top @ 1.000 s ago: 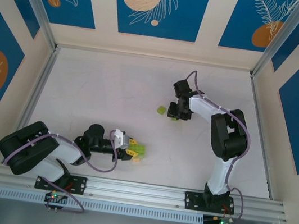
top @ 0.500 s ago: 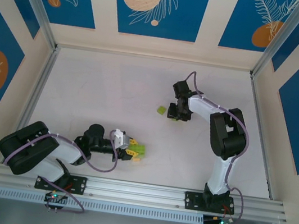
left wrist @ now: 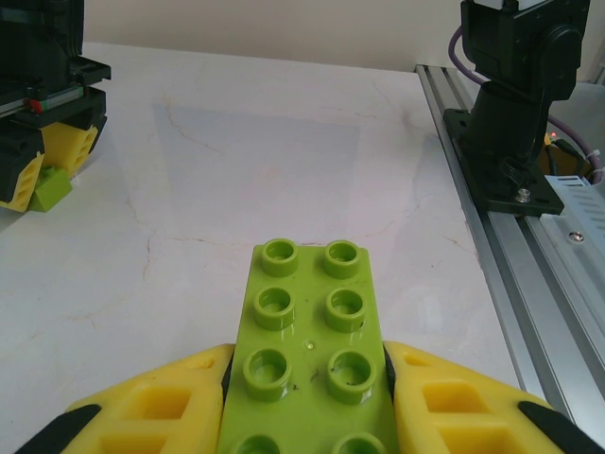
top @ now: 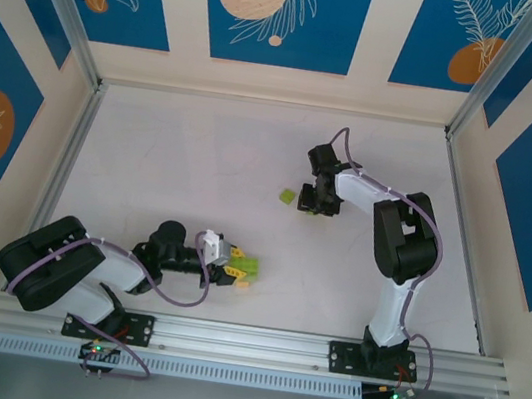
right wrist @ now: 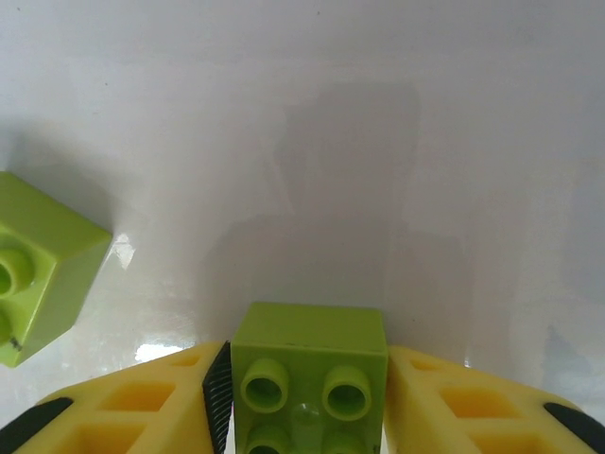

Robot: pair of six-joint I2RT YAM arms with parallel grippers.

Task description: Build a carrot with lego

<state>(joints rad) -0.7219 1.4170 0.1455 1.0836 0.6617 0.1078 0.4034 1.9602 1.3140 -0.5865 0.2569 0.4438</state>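
My left gripper [left wrist: 307, 354] is shut on a long lime-green brick [left wrist: 305, 326], studs up, which sticks out forward past the yellow fingers [left wrist: 161, 402]. From above, that gripper [top: 233, 268] and its brick [top: 249, 267] sit low over the table near the front. My right gripper [right wrist: 307, 357] is part open around a square lime-green brick [right wrist: 308, 364], pointing down at the table. In the top view it [top: 312, 203] is mid-table. A loose square lime brick [right wrist: 38, 270] [top: 288, 196] lies just left of it, apart. I cannot make out the orange brick.
The white table [top: 200, 169] stretches wide between the two arms. An aluminium rail [left wrist: 534, 284] runs along the front edge, with the right arm's base [left wrist: 515, 104] bolted to it. Walls enclose the other three sides.
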